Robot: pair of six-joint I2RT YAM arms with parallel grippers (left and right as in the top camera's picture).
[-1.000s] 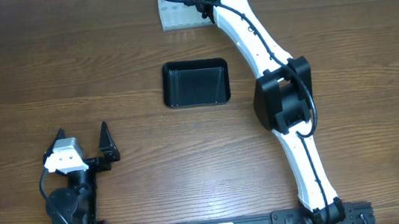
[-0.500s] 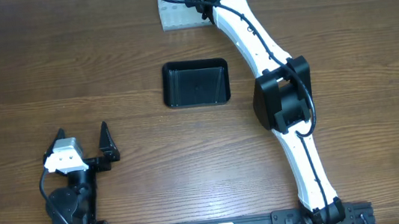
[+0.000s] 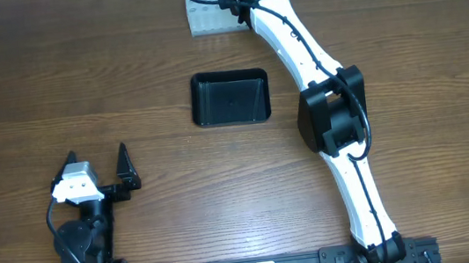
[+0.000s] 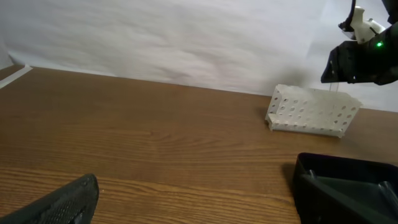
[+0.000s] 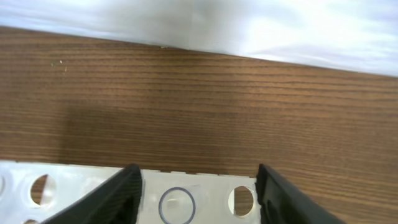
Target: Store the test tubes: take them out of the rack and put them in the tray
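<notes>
While hanging over the rack with right fingers apart:
Centring on the test tube, lowering straight before closing.

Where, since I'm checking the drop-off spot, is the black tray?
In the top view the black tray sits mid-table, directly below the white rack in the picture and left of the right arm.

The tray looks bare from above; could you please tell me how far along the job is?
Two are stored already: the tray holds two clear tubes. The right pincer is open over the rack, straddling one test tube's rim, not gripping. That tube and any others remain to be moved. The left pincer sits open near its base.
</notes>
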